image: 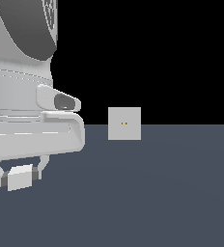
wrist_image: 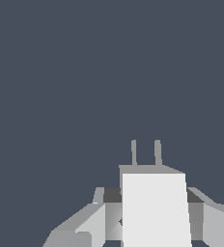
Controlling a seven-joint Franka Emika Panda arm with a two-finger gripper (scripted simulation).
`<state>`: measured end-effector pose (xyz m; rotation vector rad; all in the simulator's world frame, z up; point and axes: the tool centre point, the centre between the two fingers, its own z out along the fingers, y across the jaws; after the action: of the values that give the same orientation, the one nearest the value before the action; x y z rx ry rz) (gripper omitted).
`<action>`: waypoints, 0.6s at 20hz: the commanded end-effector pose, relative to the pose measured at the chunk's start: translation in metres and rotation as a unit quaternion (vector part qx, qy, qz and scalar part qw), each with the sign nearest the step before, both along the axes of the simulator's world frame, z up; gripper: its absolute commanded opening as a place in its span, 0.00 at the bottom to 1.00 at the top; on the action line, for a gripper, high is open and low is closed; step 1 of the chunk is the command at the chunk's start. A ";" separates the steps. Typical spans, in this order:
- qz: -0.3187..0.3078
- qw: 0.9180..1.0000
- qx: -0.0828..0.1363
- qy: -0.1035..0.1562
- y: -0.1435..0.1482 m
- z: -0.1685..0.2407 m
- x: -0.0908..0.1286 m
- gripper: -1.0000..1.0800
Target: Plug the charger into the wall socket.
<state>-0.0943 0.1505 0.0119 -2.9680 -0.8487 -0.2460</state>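
The charger [image: 20, 177] is a small whitish-grey block sitting between my fingers at the lower part of the exterior view's left. My gripper [image: 18, 173] is shut on it, with one finger against each side. In the wrist view the charger [wrist_image: 155, 210] fills the gap between the fingers [wrist_image: 100, 214], and its two thin prongs [wrist_image: 157, 152] point away over the floor. The wall socket [image: 124, 123] is a flat upright light-grey square plate with two tiny brownish dots. It stands apart from the charger, towards the exterior view's right. The socket is out of the wrist view.
The dark blue-grey floor [image: 162, 193] stretches under everything. The big white body of the arm [image: 22, 96] fills the exterior view's left. The background behind the socket is black.
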 end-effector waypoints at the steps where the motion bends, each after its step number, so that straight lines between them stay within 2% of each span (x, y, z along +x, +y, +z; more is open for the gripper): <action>1: 0.000 1.000 0.000 0.000 0.000 0.000 0.000 0.00; 8: 0.000 1.000 0.000 0.000 0.000 0.000 0.000 0.00; 12: -0.012 1.000 0.000 0.000 -0.008 0.005 0.008 0.00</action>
<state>-0.0903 0.1465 0.0143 -2.9740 -0.8289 -0.2457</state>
